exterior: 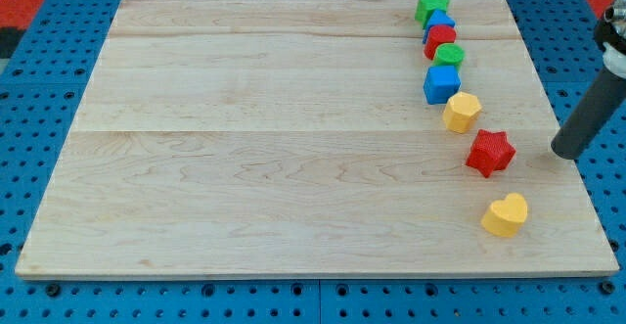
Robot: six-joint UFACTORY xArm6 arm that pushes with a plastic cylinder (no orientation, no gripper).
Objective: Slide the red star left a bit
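1. the wooden board (245, 167) lies flat on a blue table with holes (29, 89). most of the board is bare wood.

2. all the blocks sit near the right side of the picture, in a bent line that runs from the top down.

3. at the top is a green star (430, 8). just under it are a small blue block (440, 21), a red block (440, 41) and a green block (450, 56). these four sit so tight that they seem to touch. i cannot tell the shapes of the last three.

4. next comes a blue cube (441, 84), then a yellow block (462, 113) with many sides, right beside it.

5. the red star (490, 153) is the one to move. it sits right of the middle, a bit below the yellow block, with a small gap around it.

6. a yellow heart (505, 215) sits alone near the lower right corner.

7. my tip (561, 154) is a plain dark rod. it has nothing to open or close, and it holds nothing.

8. my tip is to the right of the red star, at about the same height in the picture, and not touching it. i think it is there so a push goes left.

9. i think the star is not pushed yet. the wood to its left is bare, so it looks free to slide that way.

10. the push should be small and straight, or the star may spin or bump the yellow block.
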